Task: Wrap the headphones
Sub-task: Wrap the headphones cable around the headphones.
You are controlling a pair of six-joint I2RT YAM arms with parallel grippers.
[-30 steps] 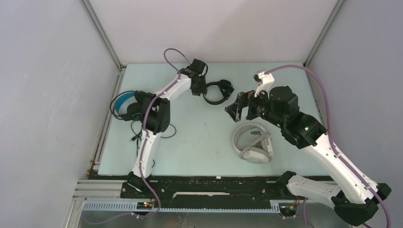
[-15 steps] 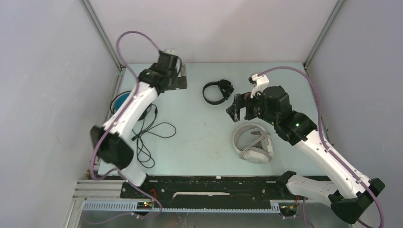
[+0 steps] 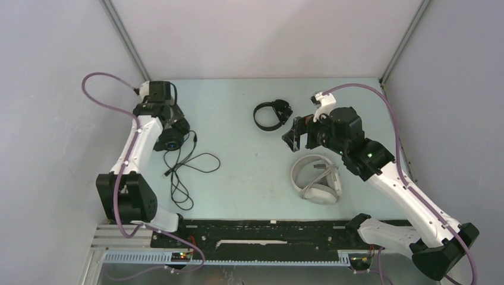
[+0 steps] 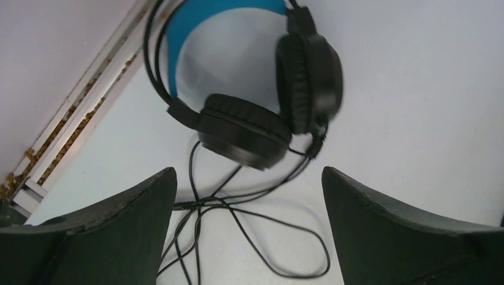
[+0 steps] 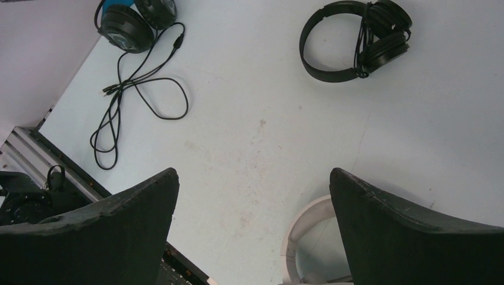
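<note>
Poised at the far-left table edge over the bulky black over-ear headset with blue lining (image 4: 243, 130), left gripper (image 4: 248, 175) splayed wide, holding nothing.
Best to pinch the loose black cable (image 3: 189, 161) close to the earcup first, then wind tidy loops round the band without dragging the set. Reached with left arm bent sharply, wrist tipped down over the earcups. Further right: small black on-ear headset (image 3: 270, 114) at the back, cord apparently bundled. Right gripper (image 5: 252, 178) likewise gaping, empty, held high between that and the white over-ear headset (image 3: 316, 180) lying nearer.
</note>
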